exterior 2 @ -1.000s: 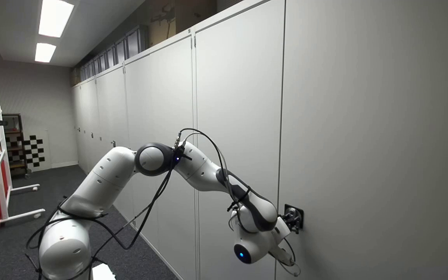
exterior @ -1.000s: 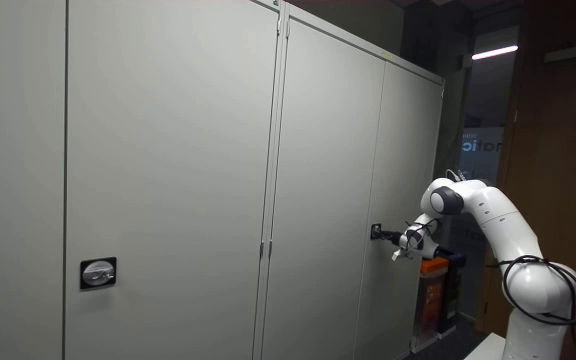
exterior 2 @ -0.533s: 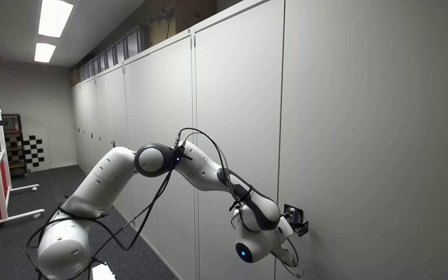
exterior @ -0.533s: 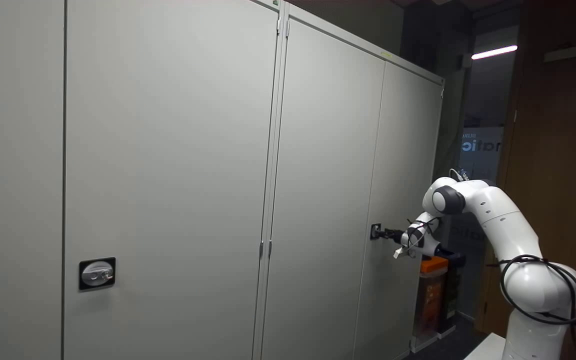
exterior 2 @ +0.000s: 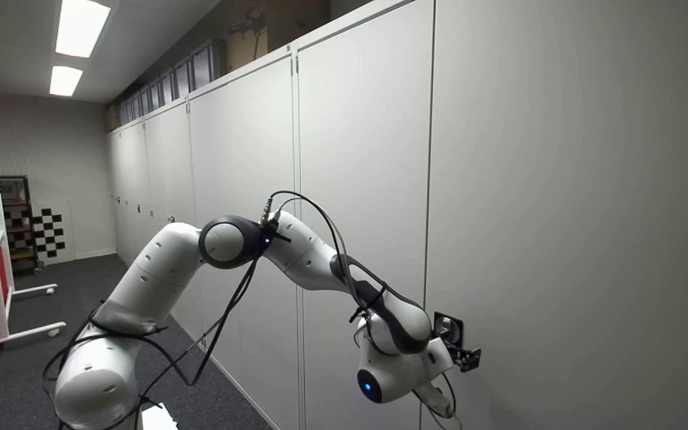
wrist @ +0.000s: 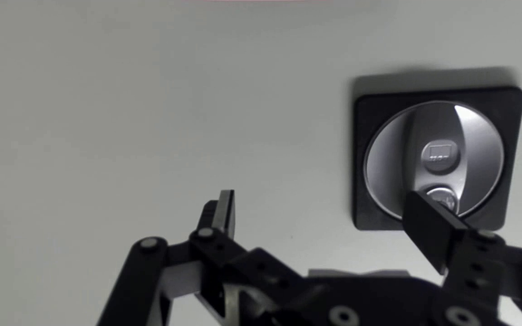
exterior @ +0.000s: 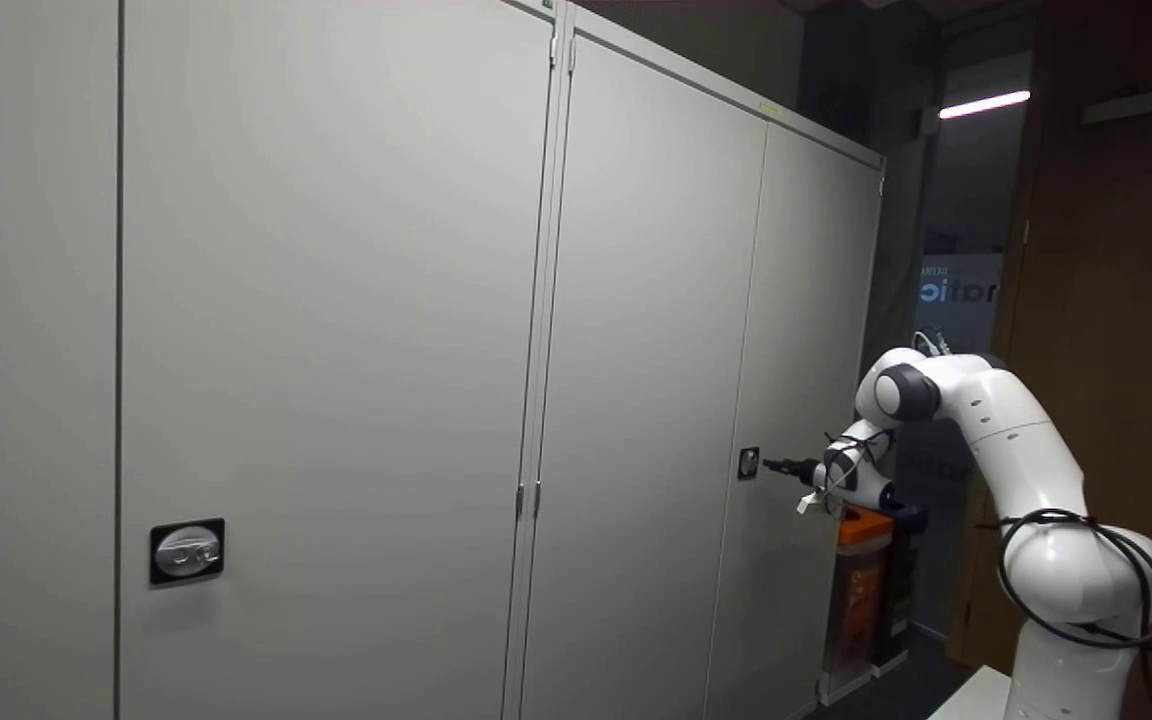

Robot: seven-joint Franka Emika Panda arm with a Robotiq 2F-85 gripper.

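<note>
- The cabinet handle (wrist: 440, 156), a silver dial on a black square plate, is fixed to a pale grey door (wrist: 265, 113); its raised bar runs up and down in the wrist view.
- The gripper (wrist: 320, 195) stands just beside the cabinet handle, its fingers spread wide, with bare door showing through the gap.
- In the wrist view one finger (wrist: 428, 226) overlaps the lower part of the cabinet handle; the other finger (wrist: 223, 213) is well to its left. In an exterior view a thin gap parts the fingertips (exterior: 776, 464) from the cabinet handle.
- A door seam (exterior 2: 429, 149) runs just beside the cabinet handle in both exterior views.
- In an exterior view, a second handle (exterior: 187, 552) is well to the left of the cabinet handle, its bar lying sideways.
- To the right of the cabinet handle in an exterior view are the white arm (exterior: 1026, 430) and, lower, an orange-lidded bin (exterior: 871, 528).
</note>
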